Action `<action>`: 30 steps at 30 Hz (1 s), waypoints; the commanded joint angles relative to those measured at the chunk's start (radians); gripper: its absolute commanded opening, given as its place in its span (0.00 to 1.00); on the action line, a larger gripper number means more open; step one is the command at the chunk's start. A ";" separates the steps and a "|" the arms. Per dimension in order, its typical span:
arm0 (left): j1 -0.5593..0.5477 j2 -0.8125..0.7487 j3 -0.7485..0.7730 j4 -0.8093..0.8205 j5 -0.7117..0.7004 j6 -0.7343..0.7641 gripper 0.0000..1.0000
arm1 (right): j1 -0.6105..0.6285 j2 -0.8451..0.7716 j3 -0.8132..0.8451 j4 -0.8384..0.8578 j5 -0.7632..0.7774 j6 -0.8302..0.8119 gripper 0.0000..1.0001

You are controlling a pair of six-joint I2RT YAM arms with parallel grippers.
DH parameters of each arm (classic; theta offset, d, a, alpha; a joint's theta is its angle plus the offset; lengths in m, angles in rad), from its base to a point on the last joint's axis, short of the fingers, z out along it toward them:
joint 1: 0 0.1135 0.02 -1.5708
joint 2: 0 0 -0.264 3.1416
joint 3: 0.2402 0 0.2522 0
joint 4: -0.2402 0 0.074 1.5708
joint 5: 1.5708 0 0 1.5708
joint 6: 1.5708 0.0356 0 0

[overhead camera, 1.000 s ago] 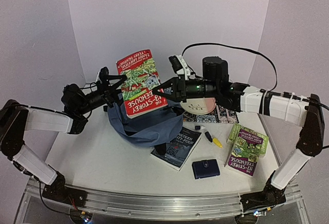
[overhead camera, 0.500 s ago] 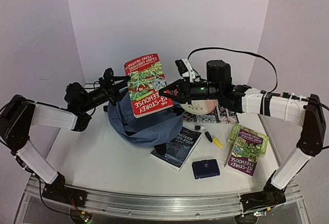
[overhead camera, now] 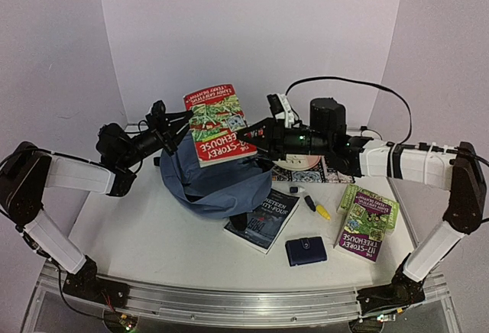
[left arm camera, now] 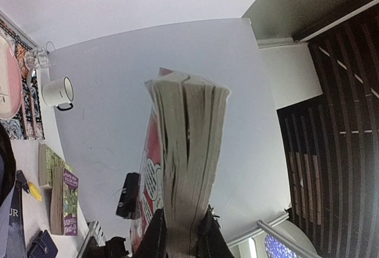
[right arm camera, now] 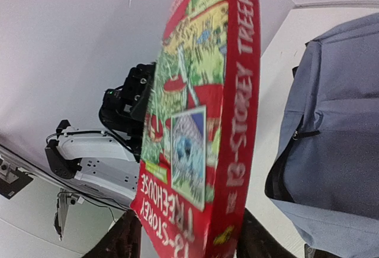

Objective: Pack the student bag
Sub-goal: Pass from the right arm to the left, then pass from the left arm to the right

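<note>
A red paperback, the 13-Storey Treehouse book [overhead camera: 218,123], is held in the air above the student bag [overhead camera: 214,180], a slate-blue backpack slumped on the table. My left gripper [overhead camera: 182,124] is shut on the book's page edge; in the left wrist view the pages [left arm camera: 186,151] are pinched between both fingers of that gripper [left arm camera: 180,239]. My right gripper [overhead camera: 249,130] stands open at the spine side. In the right wrist view its fingers [right arm camera: 127,237] flank the book [right arm camera: 201,122] with a gap on each side, and the bag [right arm camera: 343,122] lies to the right.
In front of the bag lies a dark book [overhead camera: 263,218], with a navy wallet [overhead camera: 306,250] nearer the front edge. A yellow marker [overhead camera: 321,211], a purple-green book [overhead camera: 367,222] and a pink plate [overhead camera: 302,157] on a patterned mat [overhead camera: 332,170] are on the right.
The left gripper stayed closed on the book's page edge. The right gripper's jaws opened off the spine. The book shifted a little to the right.
</note>
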 commanded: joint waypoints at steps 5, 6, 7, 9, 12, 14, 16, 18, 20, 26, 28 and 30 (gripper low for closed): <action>-0.050 -0.033 -0.009 0.370 -0.239 0.050 0.00 | 0.043 -0.081 -0.186 0.348 0.203 0.193 0.90; -0.059 -0.029 -0.006 0.370 -0.257 0.057 0.00 | 0.054 -0.081 -0.194 0.373 0.221 0.200 0.92; -0.072 -0.023 -0.001 0.370 -0.275 0.067 0.00 | 0.061 -0.078 -0.201 0.398 0.235 0.208 0.94; -0.098 -0.010 0.012 0.369 -0.303 0.080 0.00 | 0.073 -0.067 -0.211 0.460 0.255 0.226 0.98; -0.140 0.009 0.024 0.369 -0.348 0.099 0.00 | 0.086 -0.041 -0.211 0.555 0.281 0.239 0.98; -0.159 0.015 0.020 0.370 -0.378 0.111 0.00 | 0.089 -0.024 -0.203 0.602 0.292 0.248 0.98; -0.180 0.007 0.006 0.372 -0.417 0.126 0.00 | 0.090 -0.003 -0.185 0.636 0.299 0.257 0.98; -0.195 0.001 -0.005 0.370 -0.444 0.147 0.00 | 0.090 0.018 -0.163 0.661 0.297 0.264 0.95; -0.201 0.000 -0.013 0.370 -0.460 0.155 0.00 | 0.090 0.037 -0.150 0.694 0.291 0.275 0.85; -0.201 -0.024 -0.096 0.368 -0.504 0.177 0.09 | 0.090 0.050 -0.162 0.735 0.293 0.299 0.17; -0.199 -0.035 -0.128 0.361 -0.515 0.202 0.16 | 0.090 0.042 -0.174 0.739 0.298 0.297 0.03; -0.193 -0.054 -0.159 0.330 -0.514 0.240 0.23 | 0.085 0.027 -0.185 0.739 0.302 0.292 0.00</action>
